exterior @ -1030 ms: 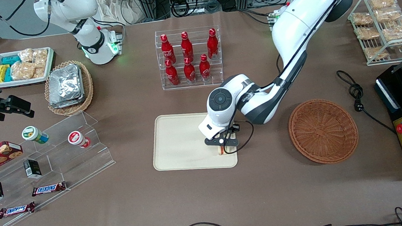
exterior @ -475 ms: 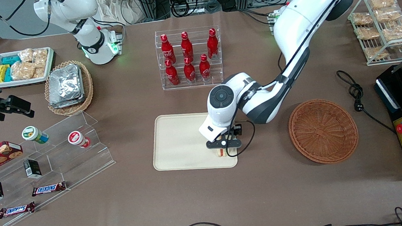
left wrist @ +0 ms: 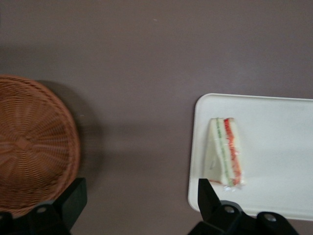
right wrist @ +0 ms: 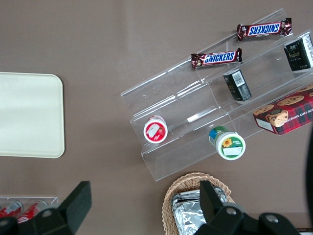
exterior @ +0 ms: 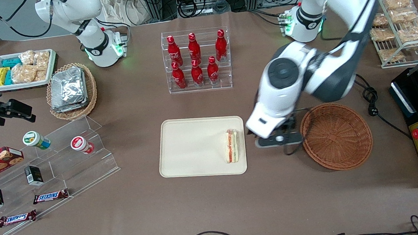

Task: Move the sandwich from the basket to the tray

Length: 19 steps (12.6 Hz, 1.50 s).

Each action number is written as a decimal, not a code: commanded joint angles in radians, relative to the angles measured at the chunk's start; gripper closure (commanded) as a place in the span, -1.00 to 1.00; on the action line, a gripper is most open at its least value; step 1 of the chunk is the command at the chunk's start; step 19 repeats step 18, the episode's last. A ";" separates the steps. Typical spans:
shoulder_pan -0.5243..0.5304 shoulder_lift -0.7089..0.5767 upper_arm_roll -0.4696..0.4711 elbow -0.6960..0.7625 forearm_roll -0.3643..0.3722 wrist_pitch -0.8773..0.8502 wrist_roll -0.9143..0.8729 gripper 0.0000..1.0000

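Sandwich (exterior: 232, 145) at tray (exterior: 193, 149) edge, pincer (exterior: 278, 140) apart

Even, bright overhead light; soft shadows fall beside the basket (left wrist: 29, 152) toward 9 o'clock and under the gripper (exterior: 278, 140). The left wrist view is slightly soft; foil packets (exterior: 67, 89) show mild glare.

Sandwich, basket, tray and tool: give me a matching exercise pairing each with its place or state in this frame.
Things:
1. sandwich
2. basket
3. tray
4. tool

Descriptions:
A. empty woven round, toward the working arm's end of the table
B. open, holding nothing, above bare table between tray and basket
C. lies on the tray near the edge closest to the basket
D. cream rectangle carrying one item

Pairs: 1-C, 2-A, 3-D, 4-B
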 commanded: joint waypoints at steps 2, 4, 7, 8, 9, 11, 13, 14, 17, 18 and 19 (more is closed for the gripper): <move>0.162 -0.150 -0.014 -0.098 -0.085 -0.050 0.144 -1.00; 0.217 -0.207 -0.004 -0.126 -0.105 -0.057 0.228 -1.00; 0.091 -0.311 0.247 -0.127 -0.230 -0.140 0.411 -1.00; 0.031 -0.336 0.348 -0.129 -0.270 -0.157 0.468 -1.00; -0.007 -0.354 0.401 -0.147 -0.286 -0.156 0.506 -1.00; -0.055 -0.386 0.464 -0.179 -0.291 -0.142 0.513 -1.00; -0.109 -0.409 0.532 -0.175 -0.320 -0.169 0.513 -1.00; -0.133 -0.414 0.550 -0.172 -0.320 -0.203 0.514 -1.00; -0.138 -0.422 0.550 -0.143 -0.317 -0.264 0.511 -1.00; -0.138 -0.422 0.550 -0.140 -0.318 -0.265 0.510 -1.00; -0.138 -0.422 0.550 -0.140 -0.318 -0.265 0.510 -1.00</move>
